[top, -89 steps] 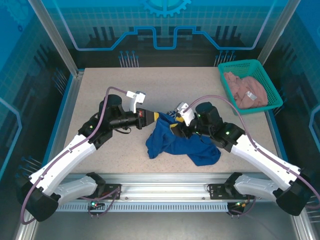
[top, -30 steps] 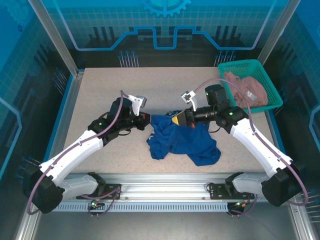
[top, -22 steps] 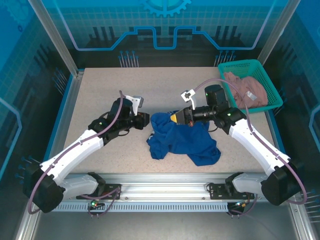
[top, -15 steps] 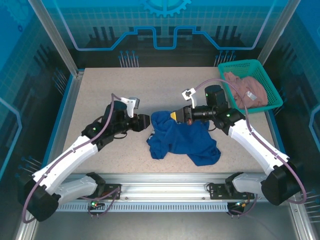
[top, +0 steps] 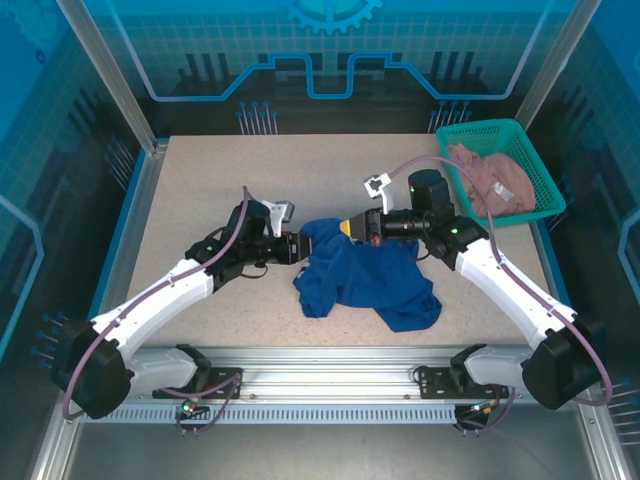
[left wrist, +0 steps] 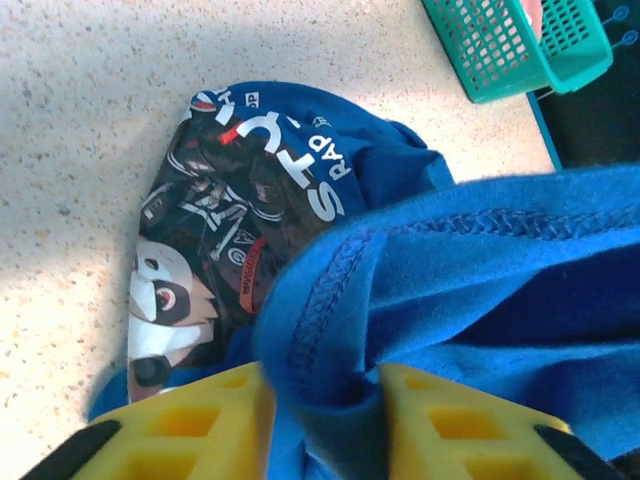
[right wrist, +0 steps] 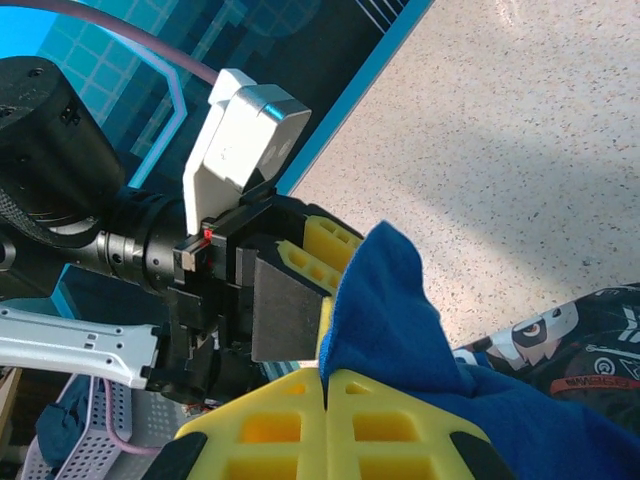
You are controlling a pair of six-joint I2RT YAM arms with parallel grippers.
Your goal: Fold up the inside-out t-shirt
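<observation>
– While the two arms face each other across the tabletop (top: 200, 180), where does the inside-out t-shirt (top: 368, 282) sit?
– Crumpled on the tabletop between them. Its far edge reaches up to both sets of fingertips. The bulk of the royal blue cloth spreads on the near side of the right end effector (top: 348, 227), towards the arm bases.
– What state is the right end effector in?
– Its yellow fingers (right wrist: 300, 400) are pressed together, with a peak of blue cloth pinched between them. The cloth stands up just past the tips.
– And the left end effector (left wrist: 325, 420)?
– Narrow. Its two yellow pads (left wrist: 240, 390) are closed against a bunched fold of stitched hem, which fills the gap between them. It points straight at the right one, and the tips are near each other with the shirt's edge running between them.
– Can you see the print?
– Yes, from the left wrist. A printed graphic (left wrist: 215, 230), a cartoon face with pale lettering on a dark ground, lies on the tabletop just beyond the left fingertips and off to their left. Blue cloth partly wraps it.
– Anything else around?
– A teal basket (top: 500, 170) stands behind the right end effector, well apart from the shirt. A pinkish-beige garment (top: 488, 180) is heaped inside it.
</observation>
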